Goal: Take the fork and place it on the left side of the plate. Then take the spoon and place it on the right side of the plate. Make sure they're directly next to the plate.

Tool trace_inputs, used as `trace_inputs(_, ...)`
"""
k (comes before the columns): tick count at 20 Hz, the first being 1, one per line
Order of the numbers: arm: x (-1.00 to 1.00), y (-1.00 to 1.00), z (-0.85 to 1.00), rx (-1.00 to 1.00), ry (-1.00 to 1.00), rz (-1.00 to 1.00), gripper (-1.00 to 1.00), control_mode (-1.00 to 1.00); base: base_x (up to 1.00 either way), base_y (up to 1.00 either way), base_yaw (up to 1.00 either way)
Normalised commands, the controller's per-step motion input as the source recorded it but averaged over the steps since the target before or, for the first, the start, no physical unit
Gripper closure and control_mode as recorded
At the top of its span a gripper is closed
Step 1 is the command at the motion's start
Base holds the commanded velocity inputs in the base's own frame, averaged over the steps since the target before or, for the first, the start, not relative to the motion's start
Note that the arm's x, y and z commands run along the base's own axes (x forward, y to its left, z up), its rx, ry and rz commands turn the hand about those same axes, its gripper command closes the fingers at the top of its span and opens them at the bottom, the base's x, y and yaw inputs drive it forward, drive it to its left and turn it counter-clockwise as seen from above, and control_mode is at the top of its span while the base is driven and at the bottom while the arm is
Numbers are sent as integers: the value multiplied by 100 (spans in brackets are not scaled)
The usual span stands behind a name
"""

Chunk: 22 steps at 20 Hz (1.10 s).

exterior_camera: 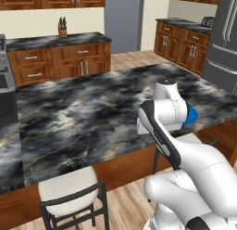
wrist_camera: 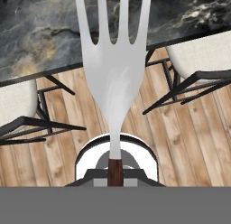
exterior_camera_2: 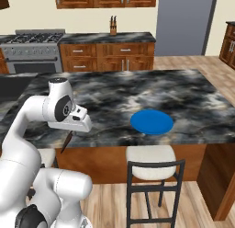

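I have the fork clenched in my fingers, gripping its dark brown handle, with the silver tines pointing away from me over the near edge of the marble tabletop. The handle pokes down below my hand just off that edge, well to the left of the blue plate. The plate sits bare near the tabletop's front edge, above a white stool. So the fork is picked up but not yet laid on the plate's left side. I cannot make out the spoon, and its whole step remains.
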Motion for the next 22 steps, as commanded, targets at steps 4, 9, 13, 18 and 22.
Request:
trace_inputs(4, 0, 0, 0, 0, 0, 0, 100, 100, 0, 0, 0)
trace_inputs(9, 0, 0, 0, 0, 0, 0, 100, -100, 0, 0, 0)
trace_inputs(13, 0, 0, 0, 0, 0, 0, 100, -100, 0, 0, 0)
trace_inputs(18, 1, -1, 0, 0, 0, 0, 100, -100, 0, 0, 0)
trace_inputs(22, 86, -35, -4, 0, 3, -1, 100, -100, 0, 0, 0)
